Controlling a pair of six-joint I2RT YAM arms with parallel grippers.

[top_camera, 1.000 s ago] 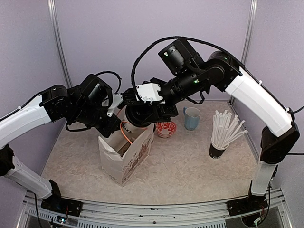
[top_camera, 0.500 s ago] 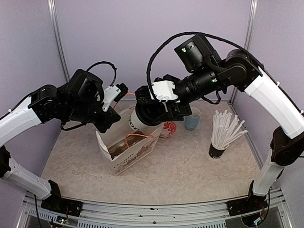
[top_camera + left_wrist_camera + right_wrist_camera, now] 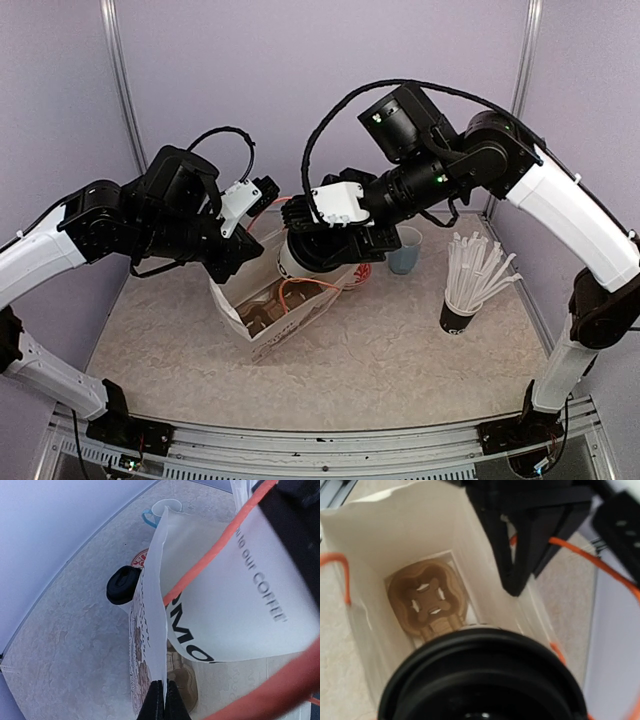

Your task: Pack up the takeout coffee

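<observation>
My right gripper (image 3: 322,243) is shut on a takeout coffee (image 3: 297,258), a white cup with black lettering and a black lid, and holds it tilted just over the mouth of the white paper bag (image 3: 285,330). That cup's lid (image 3: 482,682) fills the bottom of the right wrist view, above the bag's inside (image 3: 395,540). My left gripper (image 3: 164,700) is shut on the top edge of the bag's wall (image 3: 150,610) and holds the mouth open. The held cup (image 3: 240,595) hangs close by. A second black-lidded cup (image 3: 123,584) shows just outside the bag.
A brown cardboard cup carrier (image 3: 427,600) lies on the bag's floor. Orange handles (image 3: 300,290) hang at the bag's mouth. Behind the bag stand a red patterned bowl (image 3: 352,272) and a light blue mug (image 3: 405,248). A dark cup of white straws (image 3: 465,290) is at the right.
The left gripper has lifted and pulled the bag's edge back, spreading the mouth wider. The right gripper shifted a little sideways with the cup over the opening.
</observation>
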